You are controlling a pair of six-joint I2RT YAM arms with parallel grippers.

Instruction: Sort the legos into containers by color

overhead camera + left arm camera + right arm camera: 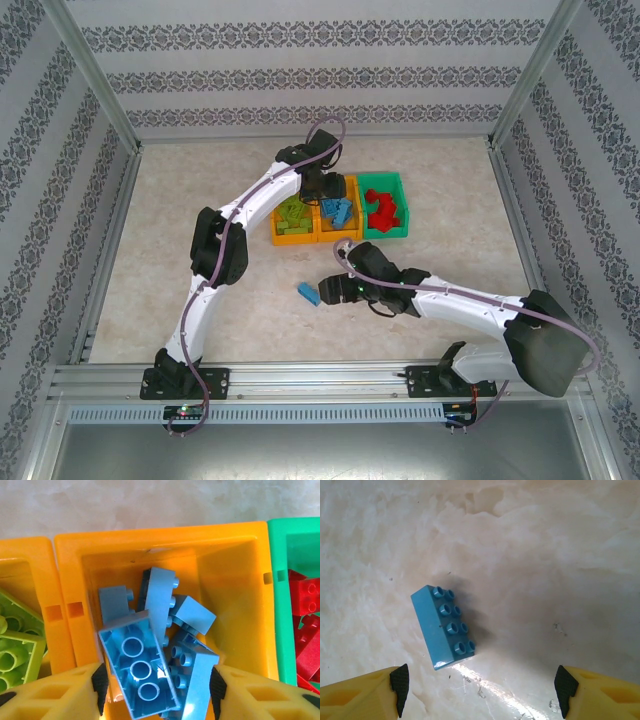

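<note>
**A:** Where is the loose one?

**B:** A single blue brick (444,627) lies on its side on the table (545,555), well apart from the bins. From the top view it is the one brick I can find outside them.

**A:** Is anything holding it?

**B:** No. The right gripper (482,682) hovers over it with its jaws wide and both pads clear of the brick.

**A:** And the bins?

**B:** The three sit joined in a row. The middle orange bin (225,545) holds a heap of blue bricks (160,605). The other orange bin (30,555) beside it holds lime bricks (17,645), and the green bin (277,580) holds red bricks (305,630). I see no colour mixed in any of them, though the wrist view cuts off the two outer bins.

**A:** What is the left arm doing?

**B:** The left gripper (157,682) hangs over the blue heap with its jaws parted. An upturned brick (137,672) lies between the pads on the pile, with a sliver of orange showing beside the left pad. I'd say it is not gripped.

**A:** So how far along is the job?

**B:** Nearly done, by my reckoning. The brick on the table belongs in the middle bin.
</note>
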